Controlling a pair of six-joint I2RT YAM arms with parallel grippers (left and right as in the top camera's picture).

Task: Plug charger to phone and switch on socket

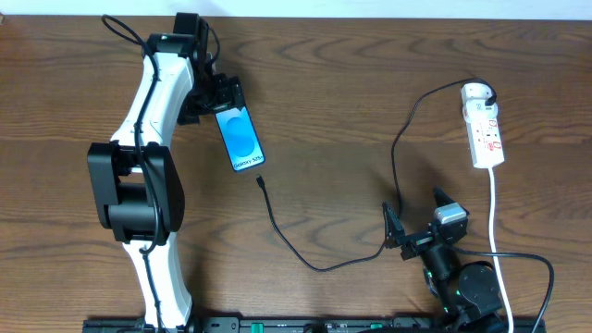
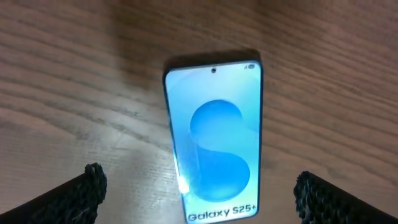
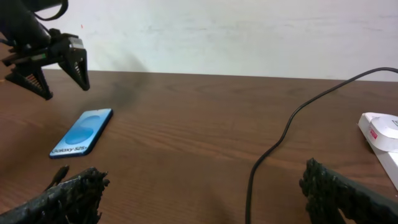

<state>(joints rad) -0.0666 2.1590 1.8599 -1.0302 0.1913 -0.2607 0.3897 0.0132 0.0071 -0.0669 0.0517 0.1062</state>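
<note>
Blue phone (image 1: 242, 139): your left gripper (image 1: 220, 96) hovers above it, jaws apart, likely to steady it; charger tip (image 1: 261, 179) just beside phone; right gripper (image 1: 412, 201) well away, jaws wide.

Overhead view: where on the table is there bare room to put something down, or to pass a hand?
Bare wood lies between the phone and the socket, on the far side of the charger loop, and beyond the left arm. Crowded: around the phone, under the open left gripper, and near the open right gripper, where charger and white cord pass.
</note>
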